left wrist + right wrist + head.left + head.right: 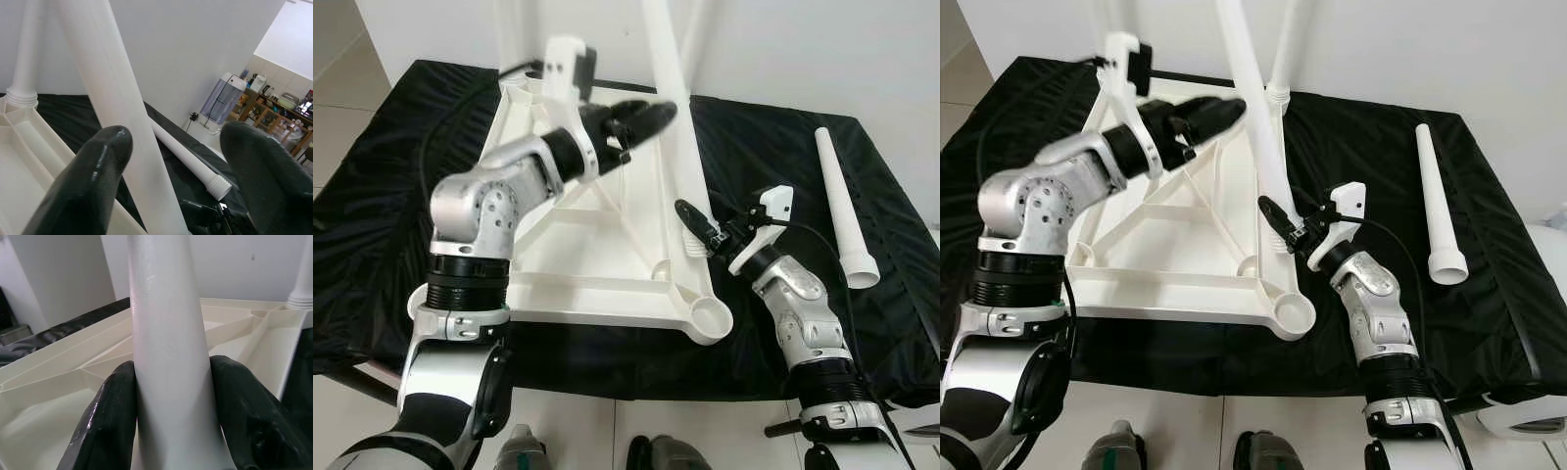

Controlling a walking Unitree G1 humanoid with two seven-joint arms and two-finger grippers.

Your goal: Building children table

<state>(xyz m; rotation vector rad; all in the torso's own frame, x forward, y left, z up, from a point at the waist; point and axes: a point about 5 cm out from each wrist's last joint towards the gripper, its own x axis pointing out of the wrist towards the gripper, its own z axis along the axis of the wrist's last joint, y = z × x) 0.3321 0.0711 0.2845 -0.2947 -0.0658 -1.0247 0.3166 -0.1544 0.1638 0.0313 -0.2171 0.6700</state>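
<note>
Right gripper [1271, 217] fingers are pinching the lower end of the white table leg [168, 357], pads [110, 423] pressing on both sides, likely steadying it near its socket while it seats. Left gripper [646, 117] fingers are gaping wide around the same leg higher up, one fingertip [95, 169] just beside the shaft, the other well clear, gripping nothing; it looks to be guarding against tilt. Beyond the fingers, the upturned white tabletop [607, 284] is lying underside-up on the black cloth [1489, 323], so the sockets face up. Another leg is standing at the far corner [1280, 59]. A spare leg [1438, 201] is lying loose on the cloth beyond the right gripper, waiting; the near corner socket [1293, 313] is sitting open.
</note>
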